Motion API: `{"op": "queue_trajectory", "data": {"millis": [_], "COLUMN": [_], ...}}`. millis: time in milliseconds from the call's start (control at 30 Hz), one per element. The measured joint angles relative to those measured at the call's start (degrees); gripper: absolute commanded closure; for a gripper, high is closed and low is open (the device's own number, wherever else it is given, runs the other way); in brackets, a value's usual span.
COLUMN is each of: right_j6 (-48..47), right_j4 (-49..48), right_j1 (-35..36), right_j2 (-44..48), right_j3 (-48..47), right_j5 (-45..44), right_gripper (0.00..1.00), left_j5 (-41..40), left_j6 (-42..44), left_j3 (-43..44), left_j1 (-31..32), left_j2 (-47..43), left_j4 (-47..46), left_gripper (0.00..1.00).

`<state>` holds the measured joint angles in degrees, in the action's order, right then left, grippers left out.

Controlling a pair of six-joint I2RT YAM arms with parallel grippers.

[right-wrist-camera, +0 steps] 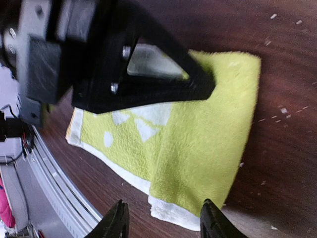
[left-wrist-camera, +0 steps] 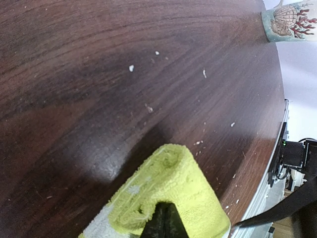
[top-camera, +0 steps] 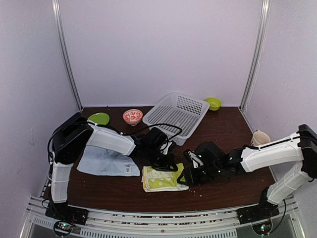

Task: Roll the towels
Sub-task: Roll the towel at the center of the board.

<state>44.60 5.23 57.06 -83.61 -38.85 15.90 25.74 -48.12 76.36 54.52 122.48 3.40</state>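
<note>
1. Towels, two, lie in front of the white basket [top-camera: 198, 106]: lime-green towel [top-camera: 161, 179] directly before it, pale blue towel [top-camera: 106, 163] to its left.
2. Grippers, two: left gripper [left-wrist-camera: 166, 223] pinched tight on lime-green towel; right gripper [right-wrist-camera: 166, 218] spread apart, empty.

A white plastic mesh basket [top-camera: 194, 106] sits flat and turned at an angle at the back of the dark wooden table [top-camera: 223, 124]. Just left of the basket stands a small red-and-white patterned bowl [top-camera: 132, 116], and farther left of that lies a flat green plate [top-camera: 99, 118]. A small lime-green bowl [top-camera: 213, 103] sits just right of the basket's far corner. Well right of the basket, near the table's edge, is a cream mug [top-camera: 260, 138] printed with a shell and red coral. White crumbs [left-wrist-camera: 131, 68] dot the wood.
</note>
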Motion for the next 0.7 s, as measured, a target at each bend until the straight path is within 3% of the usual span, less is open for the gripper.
{"op": "queue_trajectory", "data": {"millis": [200,500,600,700], "right_j6": [5.6,16.6,20.1,22.9], "right_j4": [-4.9,-24.9,-32.8,-38.5], "right_j1": [-5.6,-7.7,-7.8,-7.9], "right_j2": [7.8,-0.7,-4.3,-7.5], "right_j3": [7.4,14.8,15.6,16.0], "right_j5": [-1.9,2.2,4.2,5.8], "right_gripper": [0.45,0.47,0.52,0.64], "left_j5": [0.0,0.0,0.0,0.0], "left_j6": [0.0,0.0,0.0,0.0], "left_j3": [-0.2,-1.3,-2.0,-2.5], "left_j1": [-0.1,-0.1,-0.2,-0.2], "left_j2": [0.0,-0.1,-0.3,-0.5], "left_j4": [-0.4,-2.2,-3.0,-3.6], "left_gripper": [1.00,1.00,1.00,1.00]}}
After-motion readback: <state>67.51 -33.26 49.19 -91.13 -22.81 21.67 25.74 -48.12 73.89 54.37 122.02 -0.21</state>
